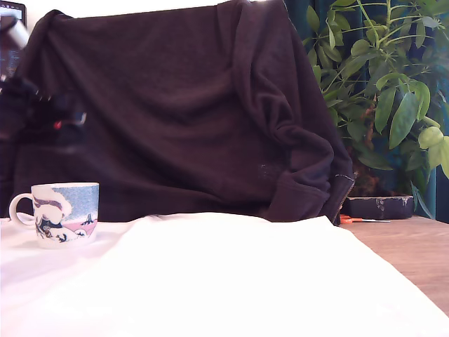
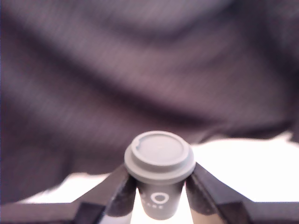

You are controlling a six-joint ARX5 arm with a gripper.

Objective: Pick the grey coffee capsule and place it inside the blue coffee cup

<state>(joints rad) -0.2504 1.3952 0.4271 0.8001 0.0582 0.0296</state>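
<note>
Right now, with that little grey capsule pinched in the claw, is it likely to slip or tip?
Probably not slip down: the grey coffee capsule has a lid wider than its body, overhanging the fingers on both sides. It looks small and likely light. Its tapered, smooth-looking body might twist if bumped, and set down, its wide top may make it tippy.

Setting, as you see it: a home room. Wooden bench [image 1: 414, 256] under a white cloth [image 1: 210, 281]; dark garment [image 1: 175, 105] draped behind it; leafy houseplant [image 1: 382, 77] beside the garment, at the exterior view's right; cartoon-printed mug [image 1: 59, 213] on the cloth.
</note>
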